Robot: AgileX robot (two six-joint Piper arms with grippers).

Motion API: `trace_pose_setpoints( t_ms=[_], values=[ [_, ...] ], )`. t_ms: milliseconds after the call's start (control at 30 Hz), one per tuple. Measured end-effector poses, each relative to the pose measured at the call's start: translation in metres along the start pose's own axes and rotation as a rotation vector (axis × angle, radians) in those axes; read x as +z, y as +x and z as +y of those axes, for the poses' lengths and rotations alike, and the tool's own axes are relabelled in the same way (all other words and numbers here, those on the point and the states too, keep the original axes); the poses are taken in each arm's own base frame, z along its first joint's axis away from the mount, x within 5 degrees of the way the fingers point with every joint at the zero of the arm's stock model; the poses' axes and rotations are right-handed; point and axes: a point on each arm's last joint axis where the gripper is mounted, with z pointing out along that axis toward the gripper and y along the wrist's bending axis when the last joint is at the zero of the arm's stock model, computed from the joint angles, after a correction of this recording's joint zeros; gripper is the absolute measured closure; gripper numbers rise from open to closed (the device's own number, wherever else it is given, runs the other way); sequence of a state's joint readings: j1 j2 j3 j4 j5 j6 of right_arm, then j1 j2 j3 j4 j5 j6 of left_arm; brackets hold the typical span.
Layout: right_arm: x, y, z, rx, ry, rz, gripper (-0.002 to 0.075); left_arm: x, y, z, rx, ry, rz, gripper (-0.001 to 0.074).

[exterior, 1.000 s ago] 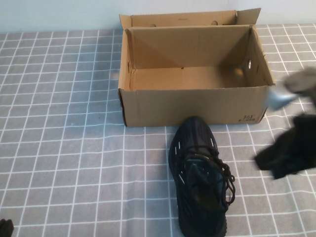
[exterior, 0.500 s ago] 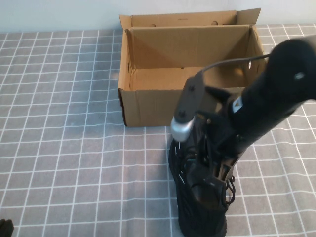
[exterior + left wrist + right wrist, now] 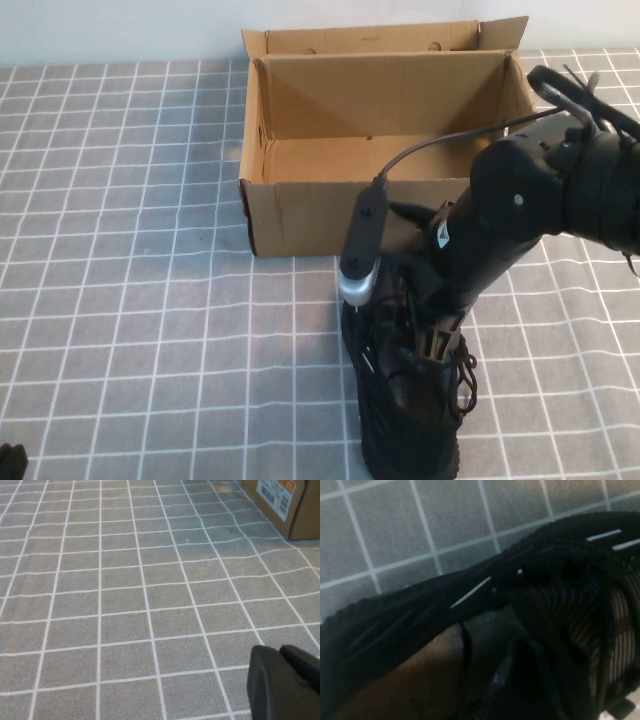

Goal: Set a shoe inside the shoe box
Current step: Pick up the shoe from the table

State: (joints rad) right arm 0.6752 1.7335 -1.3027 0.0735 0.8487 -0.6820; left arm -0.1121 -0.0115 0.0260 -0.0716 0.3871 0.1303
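Note:
The black knit shoe (image 3: 408, 440) lies on the checked cloth just in front of the shoe box, toe toward the box. The brown cardboard shoe box (image 3: 330, 215) stands open and empty at the back middle. My right gripper (image 3: 425, 340) reaches down onto the shoe's opening and laces, with the arm covering the shoe's front half. The right wrist view is filled by the shoe's (image 3: 420, 615) side with a white dash and its dark inside. My left gripper (image 3: 282, 680) is shut and empty, low over the cloth at the near left corner (image 3: 10, 462).
A grey cloth with white grid lines (image 3: 120, 300) covers the table. The box's back flap (image 3: 370, 38) stands up against the wall. A corner of the box with a label (image 3: 292, 502) shows in the left wrist view.
My right arm swung in from the right edge to above the shoe, then lowered onto its opening. The shoe, the box and the left arm have not moved.

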Motion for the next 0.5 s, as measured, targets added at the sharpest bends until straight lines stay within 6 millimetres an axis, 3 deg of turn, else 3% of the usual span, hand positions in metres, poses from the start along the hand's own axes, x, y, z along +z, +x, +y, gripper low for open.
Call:
trace_pose_setpoints(
  t_ms=[500],
  values=[
    [0.0023, 0.0011, 0.0007, 0.001, -0.013, 0.015, 0.0686, 0.0000, 0.0000, 0.0000, 0.000, 0.000, 0.000, 0.0736]
  ],
)
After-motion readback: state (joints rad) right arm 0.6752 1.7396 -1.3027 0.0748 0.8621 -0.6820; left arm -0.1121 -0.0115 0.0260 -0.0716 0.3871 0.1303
